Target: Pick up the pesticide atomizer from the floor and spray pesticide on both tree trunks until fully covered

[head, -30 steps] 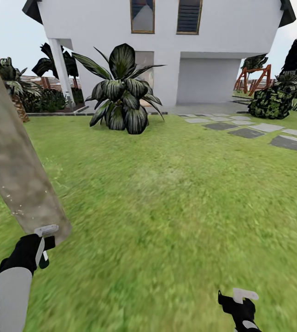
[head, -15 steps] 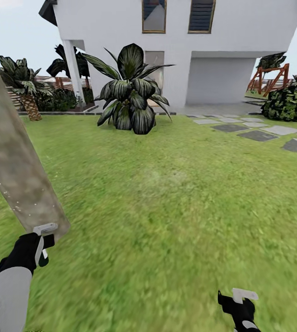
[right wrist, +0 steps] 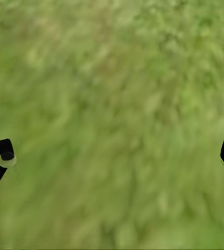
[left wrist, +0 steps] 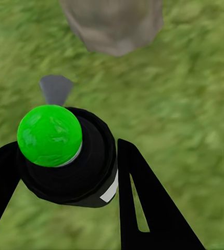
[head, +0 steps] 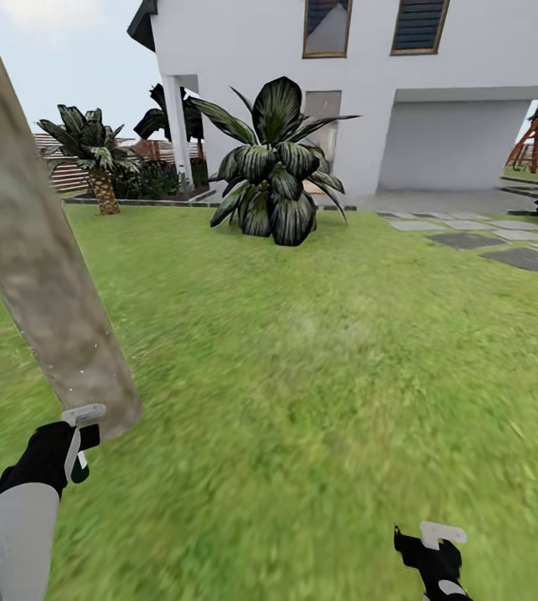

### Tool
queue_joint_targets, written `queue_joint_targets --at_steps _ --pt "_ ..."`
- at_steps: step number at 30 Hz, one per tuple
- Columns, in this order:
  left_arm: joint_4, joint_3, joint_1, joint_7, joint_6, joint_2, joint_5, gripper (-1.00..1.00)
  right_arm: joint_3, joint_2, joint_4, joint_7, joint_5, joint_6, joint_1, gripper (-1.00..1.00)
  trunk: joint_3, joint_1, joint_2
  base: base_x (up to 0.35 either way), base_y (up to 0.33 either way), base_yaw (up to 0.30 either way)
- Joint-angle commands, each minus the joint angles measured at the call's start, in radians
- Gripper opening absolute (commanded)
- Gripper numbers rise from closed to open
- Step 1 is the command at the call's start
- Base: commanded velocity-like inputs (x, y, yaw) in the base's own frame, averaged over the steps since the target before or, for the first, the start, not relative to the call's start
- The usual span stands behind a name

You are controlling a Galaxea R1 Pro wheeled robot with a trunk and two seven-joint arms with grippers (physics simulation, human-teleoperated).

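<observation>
Left wrist view: the left gripper is clamped on the pesticide atomizer, a dark round body with a bright green cap and a small white patch on its side; no writing on that patch or anywhere else can be read. A grey nozzle piece sticks out ahead of it, toward the foot of the tree trunk on the lawn. In the head view the left gripper holds the atomizer just beside the base of the pale mottled trunk, which leans across the left of the picture. The right gripper hangs low over grass with its jaws spread wide and nothing between them. Against the earlier frames the whole scene has slid rightward: the broad-leaved plant, white house and stepping stones sit further right and a short palm shows clearly, so the camera has turned left; both arms keep their poses.
</observation>
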Motion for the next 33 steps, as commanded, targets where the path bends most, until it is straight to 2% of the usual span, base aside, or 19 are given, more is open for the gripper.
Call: queue_joint_targets --at_steps 1,14,26,33 --pt "-0.001 0.001 -0.001 0.003 0.004 -0.001 0.001 -1.0 -0.006 0.0 0.001 -0.004 0.011 -0.003 -0.001 1.0 -0.001 0.0 0.0 0.229 -0.195 0.068" --pt "-0.001 0.001 -0.001 0.003 0.003 -0.001 0.001 -1.0 -0.006 0.0 0.001 -0.004 0.011 -0.003 -0.001 1.0 -0.001 0.0 0.0 0.194 -0.217 0.028" --pt "-0.001 0.001 -0.001 0.008 0.003 0.001 0.0 -1.0 -0.006 0.0 0.001 -0.004 0.011 -0.003 -0.001 1.0 -0.001 0.0 0.0 0.164 -0.241 0.269" --pt "-0.005 0.0 0.002 0.004 0.004 0.003 0.001 -1.0 -0.007 0.0 0.001 -0.004 0.011 -0.003 -0.001 1.0 -0.001 0.0 0.0 0.036 -0.029 0.277"
